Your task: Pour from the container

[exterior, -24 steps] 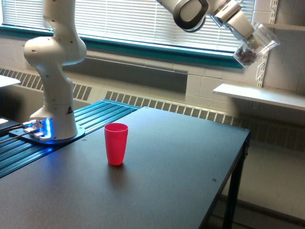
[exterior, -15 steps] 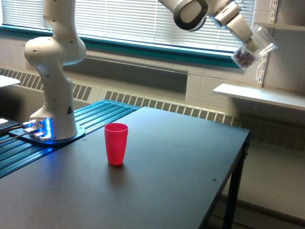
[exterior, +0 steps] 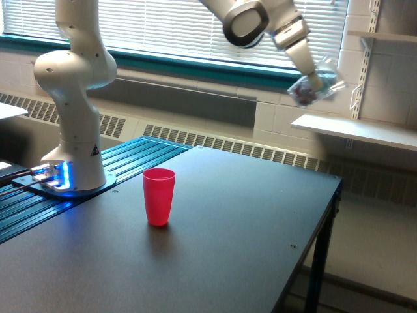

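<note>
The gripper [exterior: 315,81] is clamped on the clear transparent plastic cup [exterior: 313,89], tilted, containing small dark-red pieces [exterior: 301,95]. The opaque red plastic cup [exterior: 158,196] stands upright on the black table [exterior: 260,248], well apart.

High at the exterior view's right, the claw [exterior: 314,79] grips the container [exterior: 313,87], a clear cup tilted sideways with dark-red pieces inside, blurred. Well apart, a red cup [exterior: 158,196] stands upright on the dark tabletop [exterior: 247,215], left of centre, near the arm's base [exterior: 68,179].
</note>
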You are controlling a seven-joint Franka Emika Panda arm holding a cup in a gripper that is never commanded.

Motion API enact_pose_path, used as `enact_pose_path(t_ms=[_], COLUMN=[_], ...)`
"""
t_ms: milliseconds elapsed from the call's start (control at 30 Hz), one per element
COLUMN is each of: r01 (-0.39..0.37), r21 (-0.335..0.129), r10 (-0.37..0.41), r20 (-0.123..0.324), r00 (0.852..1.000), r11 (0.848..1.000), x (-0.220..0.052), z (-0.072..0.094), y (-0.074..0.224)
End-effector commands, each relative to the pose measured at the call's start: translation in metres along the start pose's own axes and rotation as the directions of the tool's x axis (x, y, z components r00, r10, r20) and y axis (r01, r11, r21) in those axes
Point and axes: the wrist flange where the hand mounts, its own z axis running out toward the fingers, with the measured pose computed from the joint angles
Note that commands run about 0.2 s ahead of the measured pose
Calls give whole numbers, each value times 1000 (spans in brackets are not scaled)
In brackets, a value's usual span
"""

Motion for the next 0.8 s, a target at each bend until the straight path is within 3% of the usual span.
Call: enact_pose_path(t_ms=[33, 300, 500, 700, 800], r01=[-116, -202, -199, -250, -314], r21=[-29, -61, -112, -167, -167], r10=[116, 202, 199, 256, 323], r20=[-9, -8, -8, 16, 29], r00=[993, 979, 980, 967, 946], r11=[993, 977, 974, 954, 935], x=[-8, -22, -39, -53, -59], z=[-18, -36, -47, -54, -58], y=[19, 37, 44, 51, 54])
